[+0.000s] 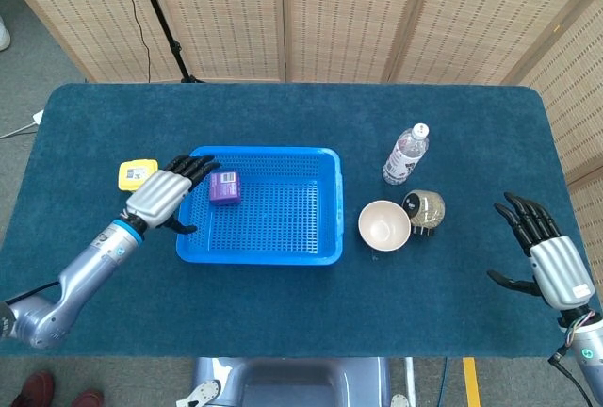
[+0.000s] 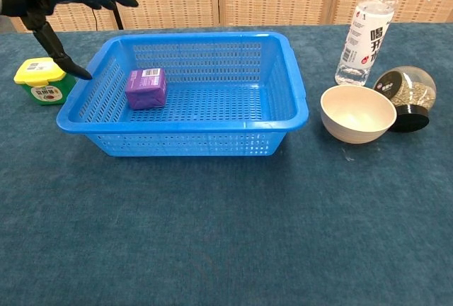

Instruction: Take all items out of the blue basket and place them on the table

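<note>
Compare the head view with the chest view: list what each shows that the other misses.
Only the head view shows the right hand, open at the table's right end, and the left forearm down to the table's near edge. Only the chest view lets you make out the water bottle label and the green body of the yellow-lidded jar. Both show the blue basket with the purple box inside, the bowl, the round jar, and the open left hand over the basket's left rim.

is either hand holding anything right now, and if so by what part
Nothing is held. The left hand hovers open at the blue basket's left edge, fingers spread toward the purple box. The right hand is open and empty at the table's right edge.
</note>
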Action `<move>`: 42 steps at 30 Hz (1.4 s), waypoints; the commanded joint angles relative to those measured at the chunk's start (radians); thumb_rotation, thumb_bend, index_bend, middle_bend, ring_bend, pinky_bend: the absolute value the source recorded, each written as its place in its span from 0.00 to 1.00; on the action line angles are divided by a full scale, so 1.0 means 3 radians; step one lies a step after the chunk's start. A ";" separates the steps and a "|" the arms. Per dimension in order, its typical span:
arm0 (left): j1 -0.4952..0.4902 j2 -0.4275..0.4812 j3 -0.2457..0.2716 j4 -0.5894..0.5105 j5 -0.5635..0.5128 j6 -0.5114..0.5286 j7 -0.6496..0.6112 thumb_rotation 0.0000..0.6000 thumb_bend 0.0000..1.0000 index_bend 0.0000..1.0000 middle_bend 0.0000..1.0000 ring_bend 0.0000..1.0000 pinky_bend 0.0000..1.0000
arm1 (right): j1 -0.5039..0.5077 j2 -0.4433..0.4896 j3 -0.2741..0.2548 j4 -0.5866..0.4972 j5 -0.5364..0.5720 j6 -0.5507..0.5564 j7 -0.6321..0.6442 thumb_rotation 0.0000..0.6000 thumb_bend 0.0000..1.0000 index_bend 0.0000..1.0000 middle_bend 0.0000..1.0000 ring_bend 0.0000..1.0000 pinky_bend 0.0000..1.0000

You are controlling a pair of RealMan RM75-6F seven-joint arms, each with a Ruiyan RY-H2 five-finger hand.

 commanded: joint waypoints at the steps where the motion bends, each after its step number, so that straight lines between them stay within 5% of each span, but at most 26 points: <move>1: -0.0215 -0.0270 0.0043 0.0089 -0.0402 -0.0186 0.0372 1.00 0.12 0.00 0.00 0.00 0.00 | 0.0003 0.0000 0.0001 0.0007 0.0004 -0.0009 0.0010 1.00 0.00 0.00 0.00 0.00 0.06; 14: -0.0577 -0.0879 0.0128 0.0624 -0.1526 -0.0041 0.1086 1.00 0.12 0.00 0.00 0.00 0.00 | 0.0021 -0.0010 0.0015 0.0052 0.0044 -0.0068 0.0062 1.00 0.00 0.00 0.00 0.00 0.06; 30: -0.0611 -0.1238 0.0101 0.1214 -0.1598 -0.0171 0.0989 1.00 0.12 0.00 0.00 0.00 0.00 | 0.0044 -0.0045 0.0007 0.0073 0.0057 -0.0144 0.0021 1.00 0.00 0.00 0.00 0.00 0.06; 42: -0.0643 -0.1323 0.0102 0.1272 -0.1612 -0.0288 0.0954 1.00 0.12 0.00 0.00 0.00 0.03 | 0.0044 -0.0036 0.0014 0.0077 0.0069 -0.0146 0.0049 1.00 0.00 0.00 0.00 0.00 0.06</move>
